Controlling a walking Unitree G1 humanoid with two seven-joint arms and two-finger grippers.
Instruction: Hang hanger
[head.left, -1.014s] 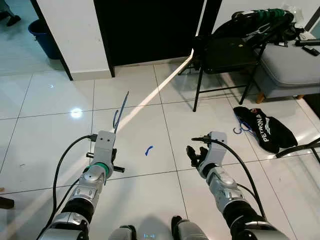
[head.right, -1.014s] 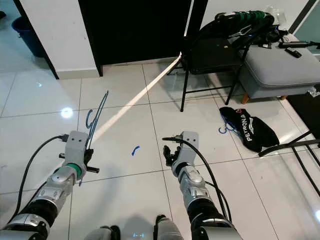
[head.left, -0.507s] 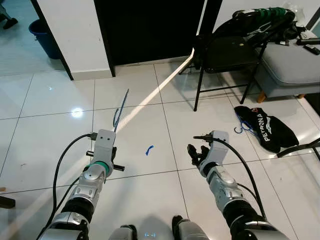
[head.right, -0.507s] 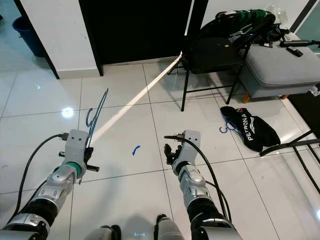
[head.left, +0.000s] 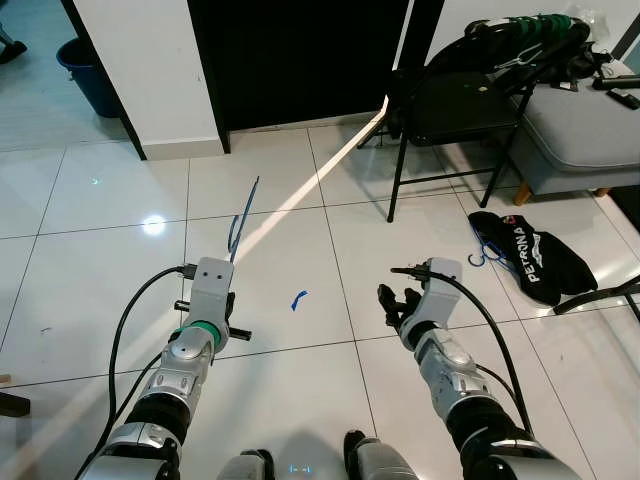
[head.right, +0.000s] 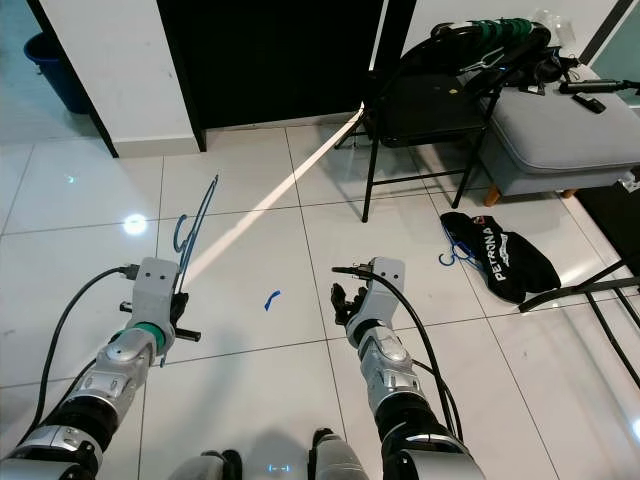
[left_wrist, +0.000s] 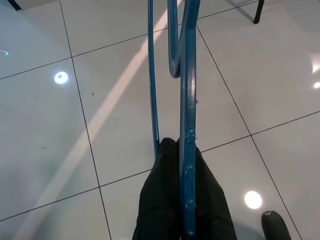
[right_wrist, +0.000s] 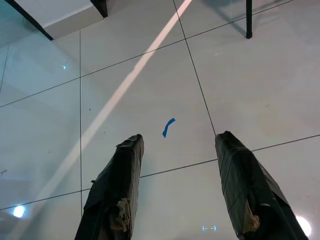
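One blue hanger in left gripper

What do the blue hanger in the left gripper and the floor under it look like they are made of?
The blue hanger, clamped in the left gripper, looks like thin painted or coated metal: slim rods, a bent hook, small chips in the coat. Plastic cannot be ruled out. The floor looks like glazed ceramic or porcelain tile: pale, glossy squares with dark grout lines and mirror-like light spots.
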